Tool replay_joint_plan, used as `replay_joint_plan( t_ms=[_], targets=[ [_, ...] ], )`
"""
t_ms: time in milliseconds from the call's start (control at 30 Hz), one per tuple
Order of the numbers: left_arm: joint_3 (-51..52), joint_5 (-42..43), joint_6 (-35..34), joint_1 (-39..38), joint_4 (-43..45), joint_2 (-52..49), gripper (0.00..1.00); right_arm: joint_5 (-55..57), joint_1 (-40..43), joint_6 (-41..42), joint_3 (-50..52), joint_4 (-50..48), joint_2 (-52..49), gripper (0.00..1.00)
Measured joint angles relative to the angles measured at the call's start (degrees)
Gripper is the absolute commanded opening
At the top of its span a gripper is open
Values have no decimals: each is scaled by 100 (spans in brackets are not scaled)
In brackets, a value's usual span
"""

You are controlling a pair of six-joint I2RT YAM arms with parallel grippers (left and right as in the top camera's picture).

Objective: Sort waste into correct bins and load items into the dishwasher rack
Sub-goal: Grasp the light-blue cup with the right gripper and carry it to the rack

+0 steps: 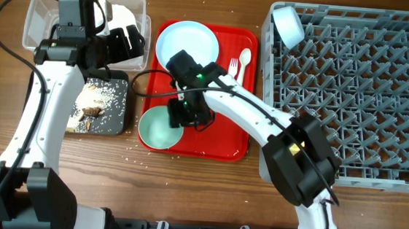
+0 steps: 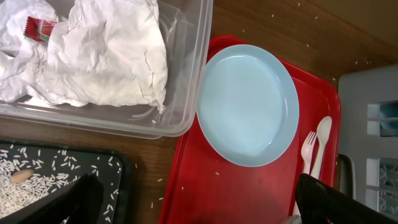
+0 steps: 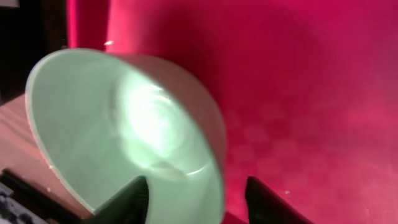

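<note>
Mint green bowl (image 3: pixel 124 124): tilted, its rim between the spread fingers of my right gripper (image 3: pixel 196 186).
Pale blue plate (image 2: pixel 247 102), white fork (image 2: pixel 308 149) and spoon (image 2: pixel 322 134): ahead of my left gripper (image 2: pixel 198 186).
Crumpled napkin (image 2: pixel 106 56): in the clear tub (image 2: pixel 186 93), ahead-left.
Food scraps (image 2: pixel 25 177): on the black tray (image 2: pixel 118 165), at my left finger.
Rack (image 1: pixel 352 97): right of both grippers, holding a tilted pale blue bowl (image 1: pixel 288 24).

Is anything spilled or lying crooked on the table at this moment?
Yes. Loose white rice grains lie scattered on the wooden table outside the shallow black tray. The mint green bowl also overhangs the edge of the flat red tray nearest that black tray.
</note>
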State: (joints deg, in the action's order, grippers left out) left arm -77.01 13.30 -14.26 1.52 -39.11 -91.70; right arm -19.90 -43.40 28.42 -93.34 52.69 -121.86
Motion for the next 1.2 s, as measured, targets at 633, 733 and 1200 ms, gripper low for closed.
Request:
replay_joint_plan(
  t_ms=[633,733,1200],
  targets=[
    [0,0,0,0,-11,0,100,4094,1679,236,-24,911,3648,4],
    [0,2,0,0,-11,0,100,5829,1639,433,-52,1561,3888,4],
    [0,0,-2,0,-11,0,100,8559,1679,120,76,1969,1495,4]
  ],
)
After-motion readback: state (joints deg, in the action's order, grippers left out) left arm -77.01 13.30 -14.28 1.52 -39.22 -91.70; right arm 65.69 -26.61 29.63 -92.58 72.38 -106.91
